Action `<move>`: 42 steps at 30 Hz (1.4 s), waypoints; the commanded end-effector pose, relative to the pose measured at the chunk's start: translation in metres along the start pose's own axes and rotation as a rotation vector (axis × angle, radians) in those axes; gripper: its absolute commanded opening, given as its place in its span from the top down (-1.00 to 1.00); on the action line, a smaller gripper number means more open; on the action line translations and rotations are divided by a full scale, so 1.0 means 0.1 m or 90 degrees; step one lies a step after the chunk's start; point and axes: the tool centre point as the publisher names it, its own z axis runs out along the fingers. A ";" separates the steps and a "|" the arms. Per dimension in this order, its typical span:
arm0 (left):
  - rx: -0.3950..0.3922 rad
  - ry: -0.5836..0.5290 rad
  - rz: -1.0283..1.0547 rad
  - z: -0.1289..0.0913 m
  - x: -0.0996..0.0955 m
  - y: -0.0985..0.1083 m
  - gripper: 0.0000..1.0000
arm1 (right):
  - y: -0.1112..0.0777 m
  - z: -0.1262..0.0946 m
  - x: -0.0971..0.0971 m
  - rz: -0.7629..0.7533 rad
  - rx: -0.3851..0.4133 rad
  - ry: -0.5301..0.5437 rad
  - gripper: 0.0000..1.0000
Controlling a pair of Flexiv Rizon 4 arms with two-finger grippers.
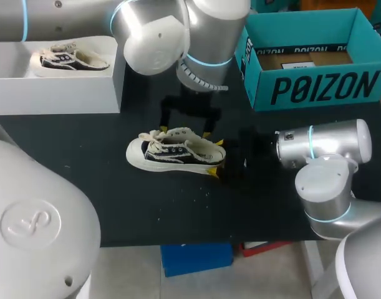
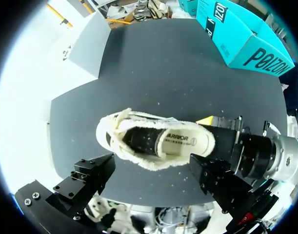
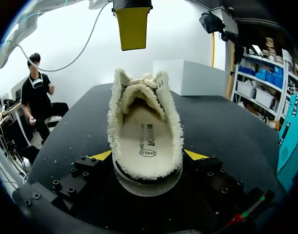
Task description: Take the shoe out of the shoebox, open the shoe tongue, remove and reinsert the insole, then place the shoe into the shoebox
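Right arm (image 1: 327,156) reaches in low, jaws clamping the heel of the shoe (image 1: 176,152), left arm (image 1: 178,31) hangs above with jaws spread, and the wrist views show the insole (image 2: 180,141).

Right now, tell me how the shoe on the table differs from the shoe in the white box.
Place: the table shoe lies on the black table; the boxed shoe sits in the white box. Hold: the fingers of the right gripper clamp the table shoe's heel; nothing touches the boxed shoe. Both are dark with pale soles and white laces.
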 end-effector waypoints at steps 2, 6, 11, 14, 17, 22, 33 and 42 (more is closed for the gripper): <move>0.000 0.003 0.001 0.01 -0.01 0.01 -1.00 | 0.00 0.03 -0.01 0.001 0.001 -0.001 1.00; 0.002 -0.024 0.021 0.18 0.05 0.01 -1.00 | 0.00 0.03 -0.01 0.001 0.001 -0.001 1.00; -0.007 -0.063 0.041 0.28 0.03 -0.03 -1.00 | 0.00 0.03 -0.01 0.001 0.001 -0.001 1.00; -0.004 -0.081 0.047 0.32 0.02 -0.05 -1.00 | 0.00 0.03 -0.01 0.001 0.001 -0.001 1.00; -0.010 -0.092 0.058 0.37 0.01 -0.07 -1.00 | 0.00 0.03 -0.01 0.001 0.001 -0.001 1.00; -0.014 -0.106 0.088 0.47 0.04 -0.07 -1.00 | 0.00 0.03 -0.01 0.001 0.001 -0.001 1.00; -0.018 -0.151 0.128 0.60 0.00 -0.07 -1.00 | 0.00 0.03 -0.01 0.001 0.001 -0.001 1.00; -0.012 -0.217 0.144 0.67 -0.04 -0.05 0.45 | 0.00 0.03 -0.01 0.001 0.001 -0.001 1.00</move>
